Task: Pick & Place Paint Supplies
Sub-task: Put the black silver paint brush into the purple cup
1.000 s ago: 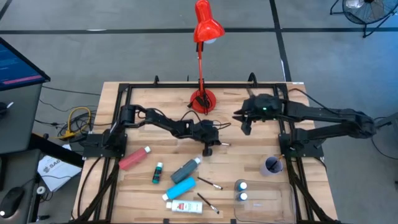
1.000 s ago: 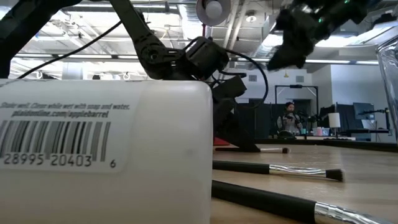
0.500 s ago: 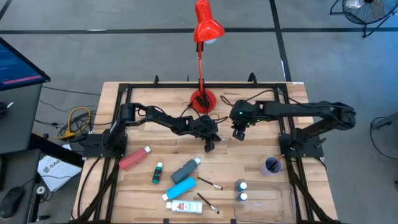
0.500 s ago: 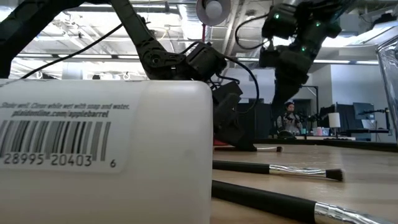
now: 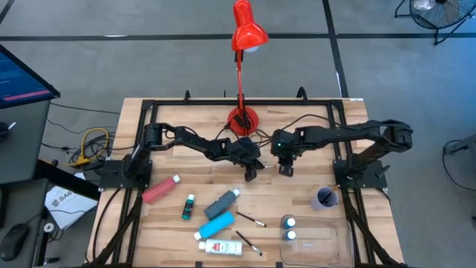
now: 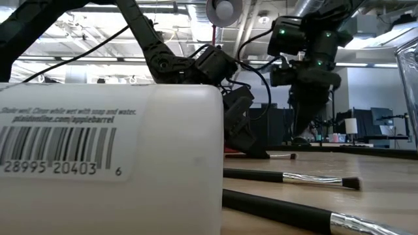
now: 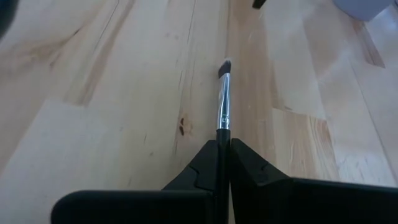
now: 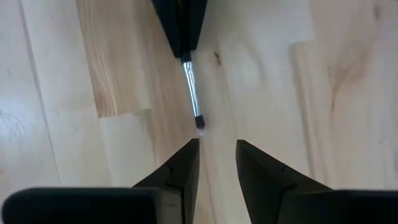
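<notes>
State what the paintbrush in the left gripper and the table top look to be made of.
Paintbrush: a shiny silver band, likely metal since it glints, a dark bristle tip, and a black handle of unclear material, pinched in the left gripper.
Table top: pale wood, apparently sealed planks, with visible grain, a knot and board seams.

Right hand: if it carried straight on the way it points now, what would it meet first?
Probably the bristle tip of the paintbrush that the left hand holds shut; it lies just ahead of the open right hand, though depth is unclear.
</notes>
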